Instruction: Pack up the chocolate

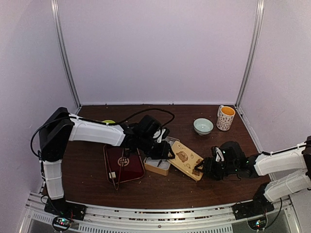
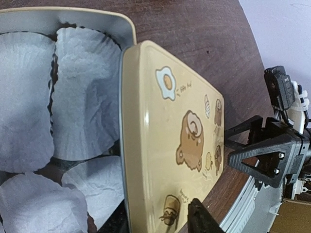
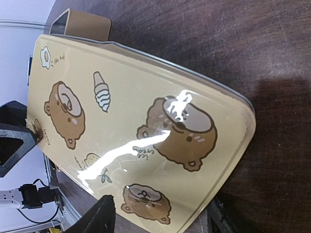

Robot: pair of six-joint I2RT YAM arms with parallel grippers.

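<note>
The beige lid (image 1: 185, 158) printed with bears lies tilted, one short edge on the open tin (image 2: 124, 26), which holds white paper cups (image 2: 82, 97). No chocolate lump shows clearly; only a brownish patch (image 2: 47, 171) shows between the cups. My left gripper (image 1: 163, 148) stands at the lid's tin end (image 2: 160, 213), a finger (image 2: 200, 221) against each side. My right gripper (image 1: 200, 169) holds the opposite end (image 3: 165, 213), with a finger (image 3: 95, 218) at each edge of that corner. It also shows in the left wrist view (image 2: 255, 153).
A dark red tray (image 1: 124, 162) with a small pale cube (image 1: 112, 174) lies left of the tin. A pale green bowl (image 1: 203, 126) and a patterned mug (image 1: 225, 118) stand at the back right. A yellow-green thing (image 1: 108, 121) peeks out behind the left arm.
</note>
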